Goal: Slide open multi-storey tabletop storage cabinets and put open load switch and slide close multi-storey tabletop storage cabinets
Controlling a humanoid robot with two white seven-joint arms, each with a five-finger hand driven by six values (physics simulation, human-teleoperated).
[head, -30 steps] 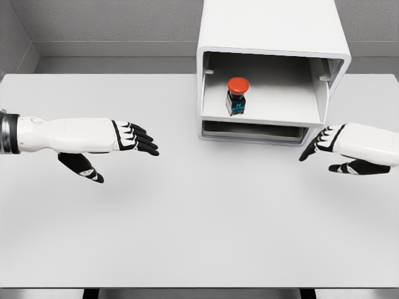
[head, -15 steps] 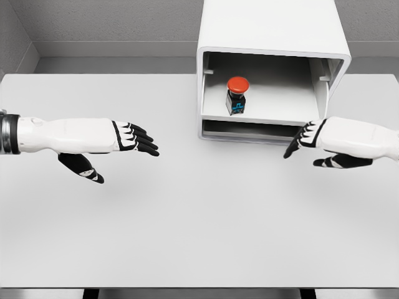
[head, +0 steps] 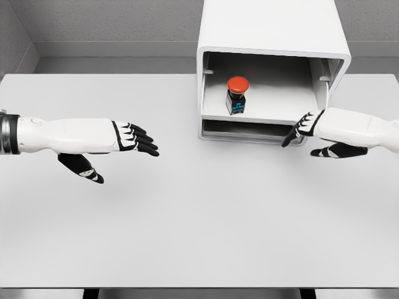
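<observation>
Rigid, light drawer [head: 262, 118], load switch [head: 237, 94] seated inside; best pushed at its front lip. Right hand [head: 308, 128] is held open there, gripping nothing.

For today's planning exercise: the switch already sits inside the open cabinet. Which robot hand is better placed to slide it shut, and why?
The right robot hand: its fingertips are at the cabinet's front lower edge, below the switch. The left robot hand hovers open, far to the left over the table.
</observation>
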